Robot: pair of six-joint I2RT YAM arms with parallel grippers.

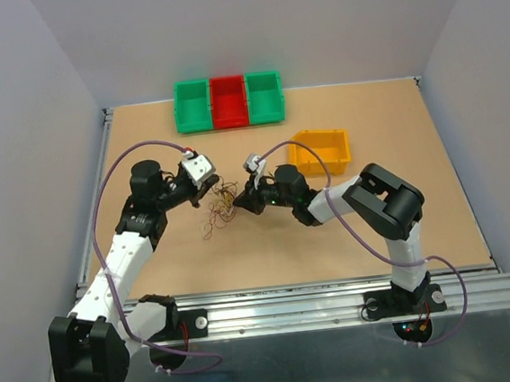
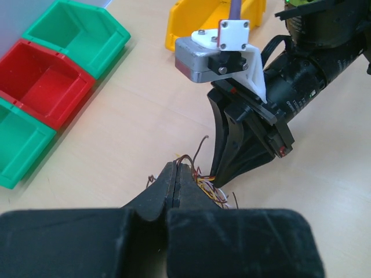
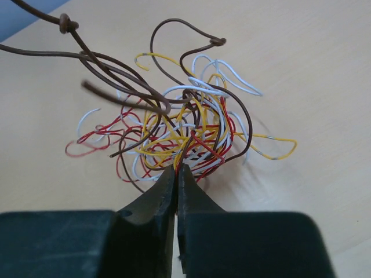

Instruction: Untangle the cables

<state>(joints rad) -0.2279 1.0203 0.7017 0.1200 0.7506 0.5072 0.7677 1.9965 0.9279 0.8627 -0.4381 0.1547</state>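
1. Top external view: the cables sit at mid-counter between the two arms, well in front of the row of two green bins with a red bin between them, and to the left of the yellow bin.
2. The bundle's long axis runs diagonally, from the grippers' tips down-left toward the near edge, where a few loose strands trail.
3. Right wrist view: the cables form a loose knot of hair-thin curly wires in red, yellow, white and dark brown. Brown loops reach up and to the left, and one yellow end points right.
4. The right gripper has its jaws clamped on red and yellow strands at the knot's near side.
5. Left wrist view: the left gripper has its jaws pressed together, and brown strands emerge right at their tip, so they appear pinched there.
6. The right gripper's tip meets the same tangle from the opposite side, just beside the left tip.
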